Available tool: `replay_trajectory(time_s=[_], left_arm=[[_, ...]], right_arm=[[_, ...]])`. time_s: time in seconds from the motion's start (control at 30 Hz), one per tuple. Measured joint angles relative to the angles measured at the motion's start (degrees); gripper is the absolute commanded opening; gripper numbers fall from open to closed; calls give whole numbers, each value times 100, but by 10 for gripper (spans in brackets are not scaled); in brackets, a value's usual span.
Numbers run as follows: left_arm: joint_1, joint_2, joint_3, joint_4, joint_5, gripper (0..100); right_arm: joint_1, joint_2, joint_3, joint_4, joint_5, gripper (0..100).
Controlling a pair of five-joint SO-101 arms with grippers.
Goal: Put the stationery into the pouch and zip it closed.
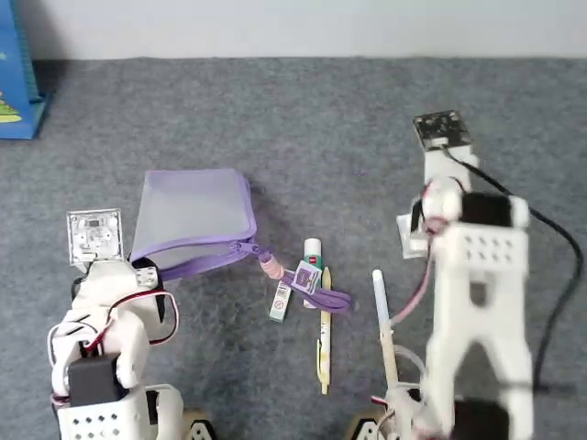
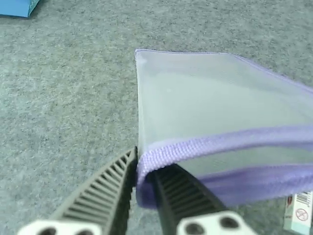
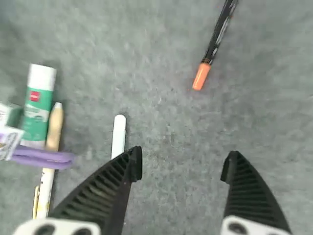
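A translucent purple pouch [image 1: 193, 218] lies on the grey carpet with its zipper edge facing the arms and a pink pull [image 1: 271, 266] at the right end. My left gripper [image 2: 146, 164] is shut on the pouch's [image 2: 210, 103] near left corner. To the pouch's right lie a glue stick [image 1: 314, 258], a small eraser box [image 1: 281, 301], a yellow pen [image 1: 324, 344], a purple tag strap [image 1: 321, 289] and a white pen [image 1: 380, 307]. My right gripper [image 3: 183, 159] hangs open over bare carpet. The white pen's [image 3: 119, 134] tip is beside one finger. An orange-capped black pen [image 3: 212, 44] lies beyond it.
A blue box [image 1: 16, 82] stands at the far left corner. A pale wall runs along the back edge of the carpet. The right arm [image 1: 477, 293] hides the carpet below it in the high view. The carpet beyond the pouch is bare.
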Motion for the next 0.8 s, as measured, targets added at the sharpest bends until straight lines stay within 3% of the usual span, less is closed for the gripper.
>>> replay_trajectory(time_s=[0.33,0.43,0.6,0.8], left_arm=[[0,0,0,0,18,11],[0,0,0,0,18,11],[0,0,0,0,18,11],[0,0,0,0,18,11]], right_arm=[[-914,1644,0,-141,9,244],[-985,2022,0,-308,-9,241],[-1055,2725,0,-448,-9,144],[-1081,3279,-9,-712,-18,132]])
